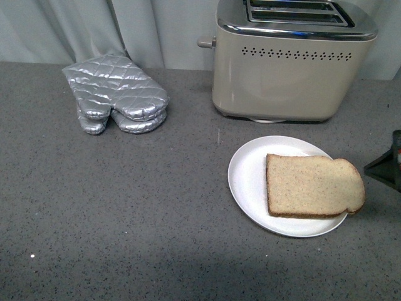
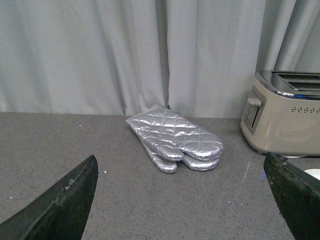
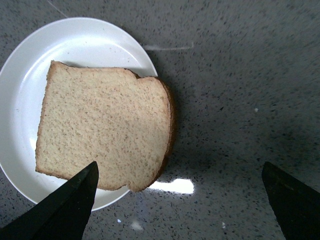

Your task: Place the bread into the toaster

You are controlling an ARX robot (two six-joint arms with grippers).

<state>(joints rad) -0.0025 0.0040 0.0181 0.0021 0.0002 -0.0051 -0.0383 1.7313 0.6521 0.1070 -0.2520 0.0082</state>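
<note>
The bread is a light-brown slice lying flat on a round white plate, its rounded top hanging over the plate's right rim. It also shows in the right wrist view. The cream-beige toaster with a chrome top stands upright behind the plate, its lever knob on the left side; it also shows in the left wrist view. My right gripper is open above the counter, beside the bread's rounded end. A dark part of it shows at the front view's right edge. My left gripper is open and empty, low over the counter.
A pair of silver quilted oven mitts lies at the back left of the grey speckled counter; it also shows in the left wrist view. A pale curtain hangs behind the counter.
</note>
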